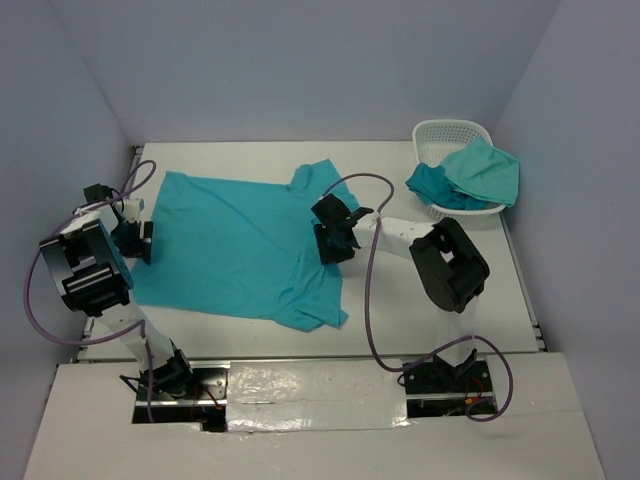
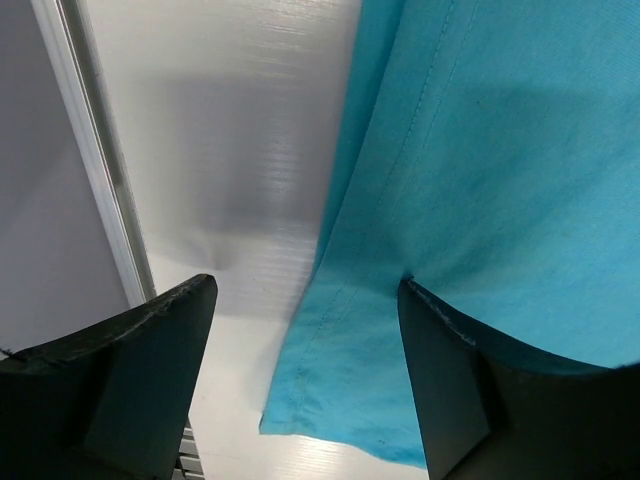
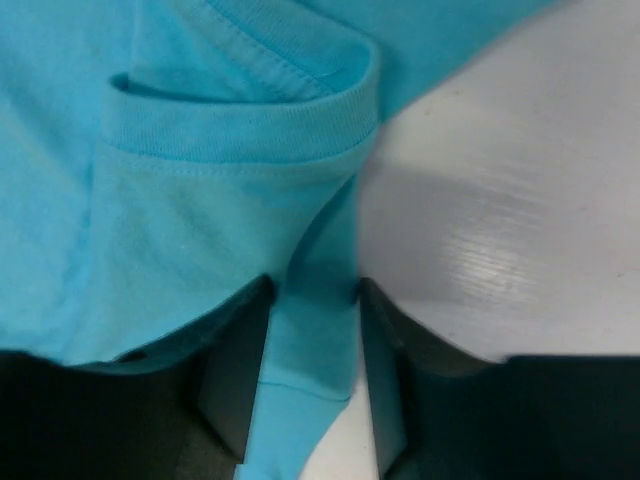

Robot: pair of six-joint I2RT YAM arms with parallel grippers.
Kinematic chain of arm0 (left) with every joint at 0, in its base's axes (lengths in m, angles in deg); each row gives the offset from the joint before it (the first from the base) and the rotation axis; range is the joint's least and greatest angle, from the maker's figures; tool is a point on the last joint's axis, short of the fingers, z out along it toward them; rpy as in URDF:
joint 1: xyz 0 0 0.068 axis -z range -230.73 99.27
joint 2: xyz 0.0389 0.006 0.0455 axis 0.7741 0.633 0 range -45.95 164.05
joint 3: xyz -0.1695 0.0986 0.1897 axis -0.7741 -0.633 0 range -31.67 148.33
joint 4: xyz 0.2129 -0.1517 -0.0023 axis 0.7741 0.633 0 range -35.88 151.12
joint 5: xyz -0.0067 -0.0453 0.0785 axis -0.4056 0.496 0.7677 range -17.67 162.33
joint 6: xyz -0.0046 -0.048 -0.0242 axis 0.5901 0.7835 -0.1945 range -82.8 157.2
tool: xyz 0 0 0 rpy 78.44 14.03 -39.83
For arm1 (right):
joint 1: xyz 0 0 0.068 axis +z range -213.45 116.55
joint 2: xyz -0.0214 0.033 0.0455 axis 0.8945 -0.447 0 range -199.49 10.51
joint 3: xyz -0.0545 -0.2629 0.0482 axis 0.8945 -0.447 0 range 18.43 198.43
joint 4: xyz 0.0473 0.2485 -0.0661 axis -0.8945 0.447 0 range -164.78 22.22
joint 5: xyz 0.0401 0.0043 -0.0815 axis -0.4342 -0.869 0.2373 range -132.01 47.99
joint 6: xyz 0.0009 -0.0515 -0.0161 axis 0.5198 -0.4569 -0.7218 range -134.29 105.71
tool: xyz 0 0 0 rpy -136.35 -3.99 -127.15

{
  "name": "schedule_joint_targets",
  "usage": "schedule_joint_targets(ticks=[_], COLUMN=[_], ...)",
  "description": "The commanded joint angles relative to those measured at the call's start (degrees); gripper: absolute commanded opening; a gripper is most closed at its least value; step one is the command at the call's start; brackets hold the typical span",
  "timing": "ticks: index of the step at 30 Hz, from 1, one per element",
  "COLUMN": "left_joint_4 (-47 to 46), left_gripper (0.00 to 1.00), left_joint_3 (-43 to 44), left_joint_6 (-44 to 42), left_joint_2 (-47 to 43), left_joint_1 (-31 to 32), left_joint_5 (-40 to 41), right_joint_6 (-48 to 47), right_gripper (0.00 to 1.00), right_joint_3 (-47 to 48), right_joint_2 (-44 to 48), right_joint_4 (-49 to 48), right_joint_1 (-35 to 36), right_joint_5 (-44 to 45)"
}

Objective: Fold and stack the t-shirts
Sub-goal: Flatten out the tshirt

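Observation:
One turquoise t-shirt (image 1: 240, 250) lies spread flat on the white table. My left gripper (image 1: 143, 242) is at its left edge. In the left wrist view that gripper (image 2: 305, 290) is wide open and straddles the hem corner of the t-shirt (image 2: 500, 150): one finger (image 2: 150, 360) over bare table, the other (image 2: 460, 390) over cloth. My right gripper (image 1: 335, 243) sits at the shirt's right edge by the neck. In the right wrist view this gripper (image 3: 315, 300) has its jaws partly drawn in on either side of a strip of cloth just below the ribbed collar (image 3: 250, 130), not pinching it.
A white lattice basket (image 1: 450, 128) stands at the back right with two more shirts draped over it, a greener one (image 1: 485, 170) and a bluer one (image 1: 435, 185). Grey walls enclose the table; its metal edge rail (image 2: 100, 170) runs beside the left gripper.

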Motion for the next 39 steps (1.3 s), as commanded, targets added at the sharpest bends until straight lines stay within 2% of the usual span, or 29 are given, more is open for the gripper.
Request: schedule_joint_targets(ticks=[1, 2, 5, 12, 22, 24, 25, 26, 29, 32, 33, 35, 37, 38, 39], left_joint_4=[-2.76, -2.76, -2.85, -3.90, -3.82, -2.76, -2.50, -1.54, 1.27, 4.35, 6.27, 7.17, 6.82, 6.56, 6.47], left_gripper=[0.85, 0.85, 0.85, 0.84, 0.84, 0.84, 0.84, 0.84, 0.85, 0.87, 0.88, 0.88, 0.87, 0.87, 0.86], left_joint_3=[-2.88, -3.32, -4.81, -8.51, -13.78, -14.40, -14.75, -14.84, -13.61, -9.67, -8.26, -2.12, 6.14, 9.21, 12.29], left_joint_6=[0.52, 0.61, 1.14, 1.84, -0.62, -1.32, -1.58, -1.85, -2.73, -2.73, -2.47, -1.42, -0.54, -0.18, -0.27], left_joint_2=[2.29, 2.38, 2.29, 1.59, -1.84, -2.54, -3.15, -3.51, -5.35, -7.72, -8.34, -9.75, -9.05, -8.09, -6.69], left_joint_1=[-0.13, -0.21, -0.12, -0.21, -0.13, -0.21, -0.13, -0.21, -0.21, -0.21, -0.13, -0.21, 0.05, 0.31, 1.97], left_joint_5=[-0.37, -0.55, -1.07, -1.69, -2.04, -2.83, -3.36, -3.80, -5.90, -8.71, -9.33, -11.44, -13.90, -15.13, -16.27], right_joint_6=[3.84, 4.80, 9.28, 15.44, 26.51, 27.14, 26.96, 26.35, 22.05, 16.87, 13.63, 10.10, 4.13, 2.02, 0.61], right_gripper=[0.37, 0.19, 0.00, 0.00, 0.00, 0.06, 0.21, 0.31, 0.42, 0.51, 0.52, 0.52, 0.46, 0.43, 0.40], right_joint_3=[-4.55, -5.08, -10.16, -22.20, -34.51, -35.75, -35.58, -35.23, -30.67, -22.24, -16.04, -5.50, 2.52, 10.92, 15.01], right_joint_2=[-3.58, -3.32, 2.27, 14.96, 26.39, 27.97, 29.10, 29.64, 31.13, 31.58, 31.49, 28.51, 21.76, 18.51, 15.09], right_joint_4=[0.99, 1.07, -0.76, -4.37, 0.37, 1.25, 1.95, 3.87, 9.31, 14.50, 15.48, 16.46, 16.11, 15.58, 15.49], right_joint_1=[-0.50, -1.20, -4.45, -9.73, -12.19, -12.46, -12.46, -12.46, -12.81, -14.12, -14.04, -14.04, -14.13, -14.22, -14.31], right_joint_5=[1.44, 1.18, -0.14, -7.17, -15.34, -17.10, -16.76, -16.23, -11.76, -7.01, -4.04, -1.03, -0.23, -1.10, -2.33])
